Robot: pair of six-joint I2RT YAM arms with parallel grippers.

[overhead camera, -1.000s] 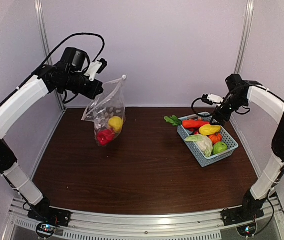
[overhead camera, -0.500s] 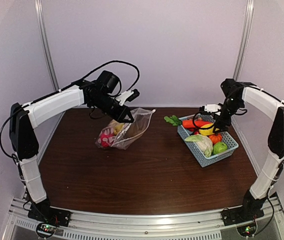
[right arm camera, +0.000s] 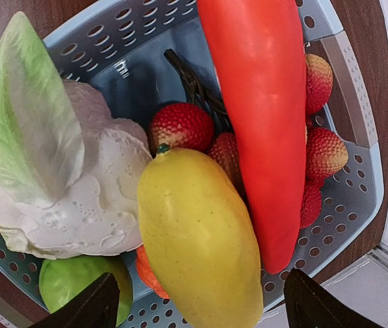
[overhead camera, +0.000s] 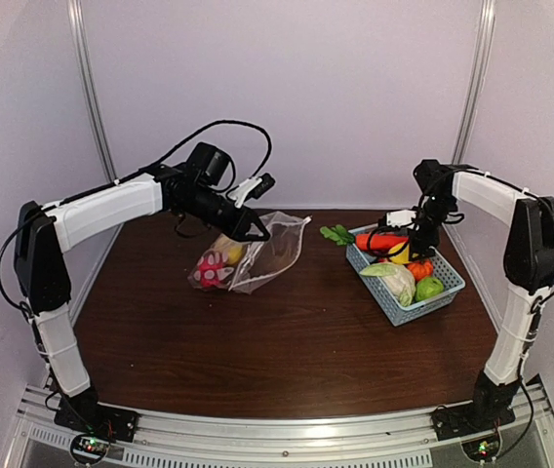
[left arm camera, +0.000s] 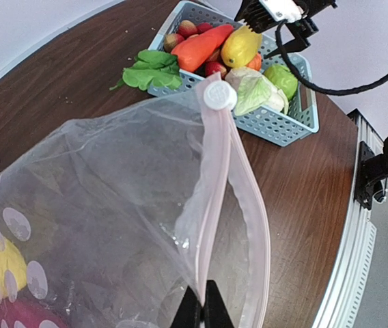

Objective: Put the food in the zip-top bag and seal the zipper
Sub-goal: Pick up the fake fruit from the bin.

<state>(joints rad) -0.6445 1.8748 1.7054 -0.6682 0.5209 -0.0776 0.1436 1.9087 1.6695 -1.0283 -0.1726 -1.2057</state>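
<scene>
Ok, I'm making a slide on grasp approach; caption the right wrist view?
Open right gripper above the blue basket, fingers either side of the yellow fruit, beside red pepper and cabbage.

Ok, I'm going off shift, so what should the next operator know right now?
Left tool: shut on the mouth edge of the bag, which rests on the table.
Right tool: open, empty, over the yellow fruit in the basket.
Done: a yellow piece and a red piece are in the bag.
Left: the rest of the basket's food, then close the zipper, now open.
</scene>
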